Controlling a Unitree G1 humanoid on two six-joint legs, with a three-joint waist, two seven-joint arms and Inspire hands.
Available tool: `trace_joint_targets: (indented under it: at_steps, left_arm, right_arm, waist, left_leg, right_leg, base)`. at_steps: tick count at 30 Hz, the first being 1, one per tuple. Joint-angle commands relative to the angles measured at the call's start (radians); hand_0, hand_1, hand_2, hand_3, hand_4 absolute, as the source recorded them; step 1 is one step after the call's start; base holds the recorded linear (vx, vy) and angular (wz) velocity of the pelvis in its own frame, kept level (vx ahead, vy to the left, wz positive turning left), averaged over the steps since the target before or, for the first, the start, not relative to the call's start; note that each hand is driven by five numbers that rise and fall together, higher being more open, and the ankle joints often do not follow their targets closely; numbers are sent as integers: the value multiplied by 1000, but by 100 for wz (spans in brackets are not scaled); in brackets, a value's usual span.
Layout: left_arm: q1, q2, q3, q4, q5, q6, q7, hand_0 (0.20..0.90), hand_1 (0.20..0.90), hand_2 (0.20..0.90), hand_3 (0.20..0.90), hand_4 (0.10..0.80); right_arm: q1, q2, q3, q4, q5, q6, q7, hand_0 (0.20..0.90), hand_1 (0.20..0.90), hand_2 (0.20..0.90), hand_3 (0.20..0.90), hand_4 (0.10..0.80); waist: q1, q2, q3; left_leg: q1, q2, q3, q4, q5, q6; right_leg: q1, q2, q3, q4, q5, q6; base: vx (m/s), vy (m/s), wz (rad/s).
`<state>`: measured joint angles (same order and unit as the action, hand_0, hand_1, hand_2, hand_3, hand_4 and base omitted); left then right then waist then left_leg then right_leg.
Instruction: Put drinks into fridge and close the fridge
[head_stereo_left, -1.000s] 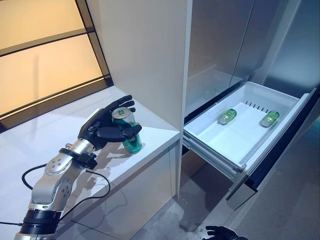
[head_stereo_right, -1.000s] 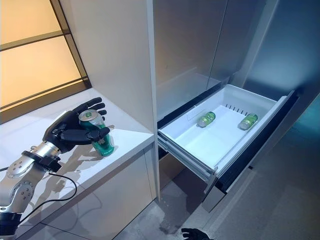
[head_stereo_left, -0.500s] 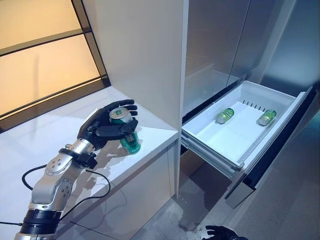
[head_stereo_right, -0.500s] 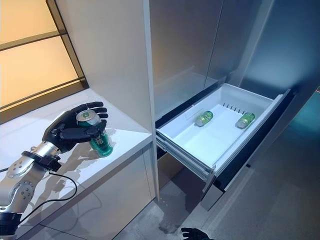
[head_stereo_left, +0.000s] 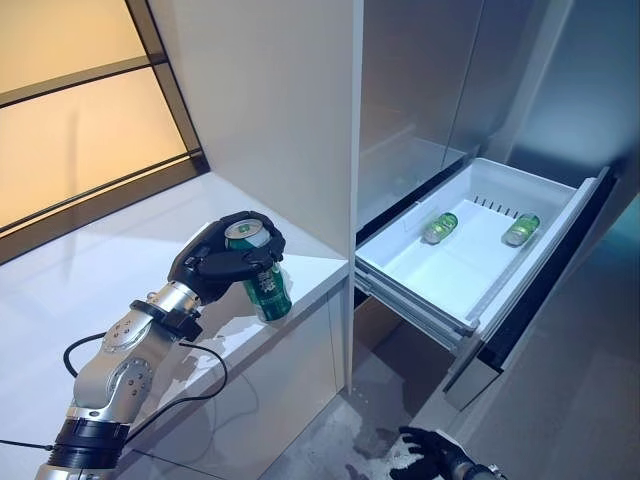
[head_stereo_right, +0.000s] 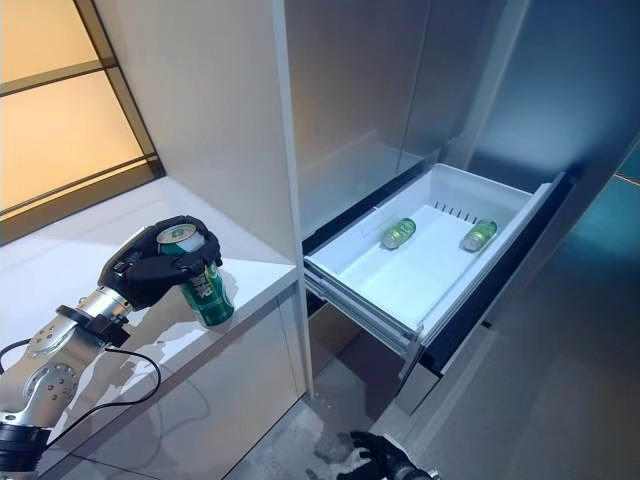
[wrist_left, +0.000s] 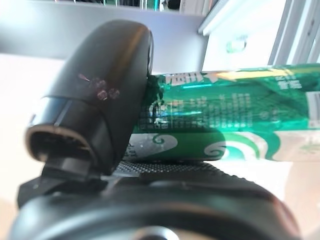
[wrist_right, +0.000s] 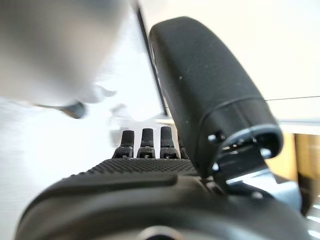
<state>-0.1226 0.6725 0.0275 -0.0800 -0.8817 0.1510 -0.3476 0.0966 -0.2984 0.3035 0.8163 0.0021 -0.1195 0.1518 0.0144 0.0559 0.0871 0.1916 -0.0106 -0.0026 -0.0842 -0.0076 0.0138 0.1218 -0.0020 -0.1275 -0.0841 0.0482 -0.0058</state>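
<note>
While your left hand (head_stereo_left: 222, 262) has its fingers and thumb wrapped round the upper part of the green drink can (head_stereo_left: 262, 281), the can sits left of centre in the frame, tilted a little, at or just above the near edge of the white counter (head_stereo_left: 120, 270); whether its base touches the surface I can't tell. The left wrist view confirms it: thumb pressed on the can wall, body lying across the palm. Handling-wise, I'd call it a rigid thin-walled metal cylinder, smooth and likely slippery, probably full so moderately heavy; squeeze too hard and it could dent, too loosely and it could slide down through the grip. Your hold is high, near the rim, so the bottom can swing; taking it round mid-body would be steadier. The open fridge drawer (head_stereo_left: 560, 215) is at centre right, a white tub pulled out, with two green cans (head_stereo_left: 439, 227) (head_stereo_left: 520, 230) lying on their sides at its far end, well apart from each other. Plenty of bare floor shows at the near end for this one. Your right hand (head_stereo_left: 432, 458) is at the bottom edge, in the air well above the floor, holding nothing, fingers relaxed and fairly straight in its own wrist view.
</note>
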Motion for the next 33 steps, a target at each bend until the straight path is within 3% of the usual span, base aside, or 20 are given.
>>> trace_joint_targets:
  at_steps: [1,6,7,10,14,22,33]
  left_arm:
    - [-225,-1,18,-123,-93,-237,-93,300,300,300,200,100]
    - [-185,3,-24,-173,-90,-303,-176,300,300,300,200,100]
    - [-184,2,-24,-173,-90,-303,-176,300,300,300,200,100]
    - [-138,-6,-46,-200,-64,-354,-254,300,300,300,200,100]
    - [-128,-15,-74,-229,-47,-349,-294,300,300,300,200,100]
    - [-176,7,-142,-244,-40,-324,-308,300,300,300,200,100]
    - [-256,41,-226,-193,-18,-306,-258,300,300,300,200,100]
  right_arm:
    - [-47,-19,9,-306,56,-60,-16,900,900,900,900,800]
    - [-42,-57,-33,-676,195,-18,93,900,900,900,900,800]
    - [-41,-58,-33,-677,196,-17,93,900,900,900,900,800]
    - [-94,-103,-88,-909,358,21,151,900,900,900,900,800]
    - [-153,-139,-93,-1018,458,81,206,900,900,900,900,800]
    - [-241,-200,-59,-1070,632,210,330,900,900,900,900,800]
    - [-365,-291,-6,-1084,649,242,398,900,900,900,900,800]
  waist:
    - [-40,-12,-21]
    - [-62,-17,-24]
    - [-62,-17,-24]
    - [-69,-17,-25]
    - [-66,-15,-28]
    - [-57,-27,-32]
    - [-48,-44,-33]
  left_leg:
    - [-10,-33,53,14,-54,12]
    - [-11,-30,65,7,-47,12]
    - [-11,-30,65,7,-47,12]
    - [-13,-29,72,6,-44,14]
    - [-16,-30,74,4,-43,20]
    - [-19,-33,72,9,-42,21]
    - [-23,-36,60,11,-38,19]
  right_leg:
    - [16,1,38,100,-146,72]
    - [9,4,52,91,-134,77]
    - [9,4,52,91,-134,77]
    - [1,8,63,91,-128,76]
    - [-2,9,71,87,-122,74]
    - [-1,6,71,87,-117,72]
    - [2,3,60,83,-109,71]
  base:
    - [-38,-10,-7]
    - [-29,-9,-8]
    - [-25,-2,-8]
    - [-41,4,-12]
    - [-25,7,-14]
    - [-7,-2,-3]
    - [-6,-4,0]
